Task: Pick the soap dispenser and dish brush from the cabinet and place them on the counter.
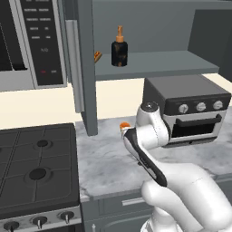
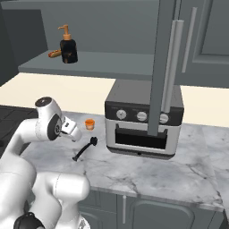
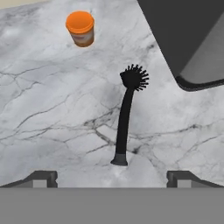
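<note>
The soap dispenser (image 1: 119, 52) (image 2: 68, 48), a dark bottle with an orange-brown pump, stands upright on the open cabinet's grey shelf (image 1: 154, 68) (image 2: 98, 62). The dish brush (image 3: 124, 118) (image 2: 85, 149) lies flat on the marble counter (image 1: 104, 158) (image 2: 147, 174) (image 3: 52, 109), with its round bristled head pointing toward the toaster oven. My gripper (image 3: 113, 178) hovers high above the brush, jaws wide open and holding nothing. Both fingertips (image 3: 43, 177) stand well apart, to either side of the handle.
A small orange cup (image 3: 80, 28) (image 2: 90, 124) (image 1: 123, 126) sits on the counter beyond the brush. A toaster oven (image 1: 190, 108) (image 2: 143, 120) stands to the right, the black stove (image 1: 36, 167) to the left, the microwave (image 1: 31, 41) above it. The open cabinet door (image 2: 167, 67) hangs over the counter.
</note>
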